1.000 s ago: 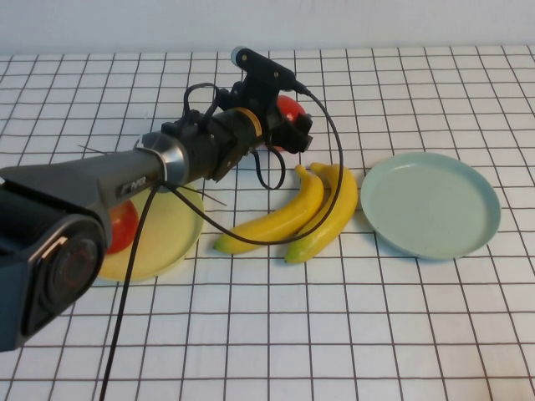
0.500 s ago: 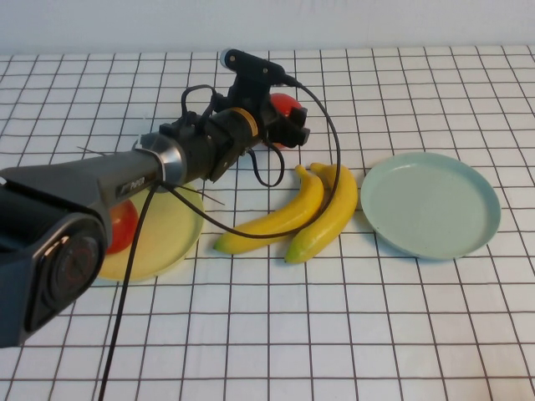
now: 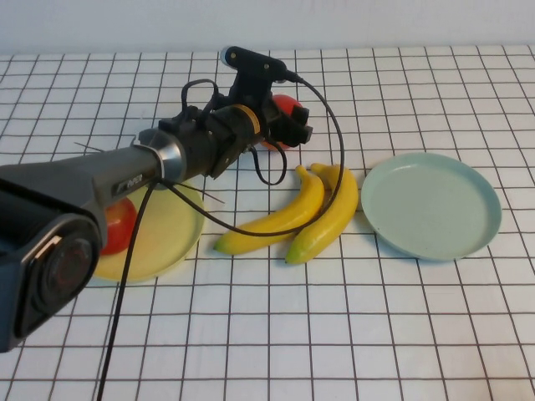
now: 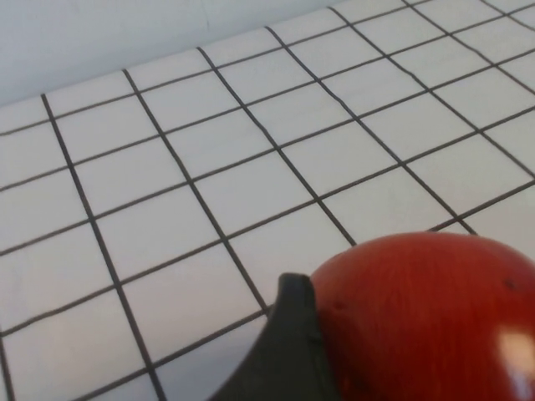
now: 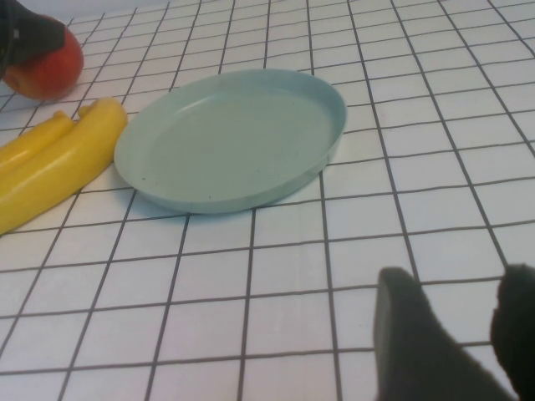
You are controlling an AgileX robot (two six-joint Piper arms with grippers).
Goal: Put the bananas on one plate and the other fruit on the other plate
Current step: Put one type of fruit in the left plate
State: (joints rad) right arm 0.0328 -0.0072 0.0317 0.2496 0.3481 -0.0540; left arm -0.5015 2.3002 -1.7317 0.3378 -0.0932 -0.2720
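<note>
1. My left gripper was reached out across the far middle of the table, its fingers closed around a red apple. The wrist view showed one dark finger pressed against the apple's glossy skin, so I judged the hold firm.
2. The apple looked raised off the cloth rather than resting on it, though I could not be sure of that.
3. It belonged on the yellow plate, which lay near my left side under the arm. The second apple already sat on that plate, half hidden by the arm.
4. The two bananas lay side by side and touching on the table, just beside the blue-green plate but not on it. That plate held nothing, I judged, because it was kept for them.
5. My right gripper hung low over the table on the near side of the blue-green plate, out of the high view, fingers apart and holding nothing.
</note>
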